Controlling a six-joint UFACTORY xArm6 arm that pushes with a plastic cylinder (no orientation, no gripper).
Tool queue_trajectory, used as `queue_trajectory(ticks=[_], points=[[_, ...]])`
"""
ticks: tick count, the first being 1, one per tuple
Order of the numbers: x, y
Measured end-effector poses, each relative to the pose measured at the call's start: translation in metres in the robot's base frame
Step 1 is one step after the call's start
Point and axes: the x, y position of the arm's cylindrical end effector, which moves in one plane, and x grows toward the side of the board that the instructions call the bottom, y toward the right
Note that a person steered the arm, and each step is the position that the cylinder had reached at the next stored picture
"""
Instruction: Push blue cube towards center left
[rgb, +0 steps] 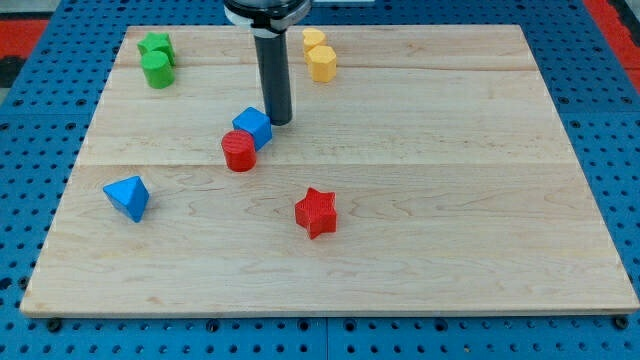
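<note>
The blue cube (253, 127) sits on the wooden board (450, 200), left of the middle and a little above it. A red cylinder (238, 151) touches its lower left side. My tip (279, 121) stands just to the right of the blue cube, at or very near its upper right edge. The dark rod rises from there to the view's top.
A blue triangular block (127, 197) lies at the lower left. A red star (316, 211) lies below the middle. Two green blocks (156, 58) sit at the upper left. Two yellow blocks (319, 55) sit at the top, right of the rod.
</note>
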Motion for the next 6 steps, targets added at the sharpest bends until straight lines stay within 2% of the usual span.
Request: queue_trajectory(ticks=[1,4,6], points=[[0.001,0.016],[0.019,-0.010],[0.019,-0.074]])
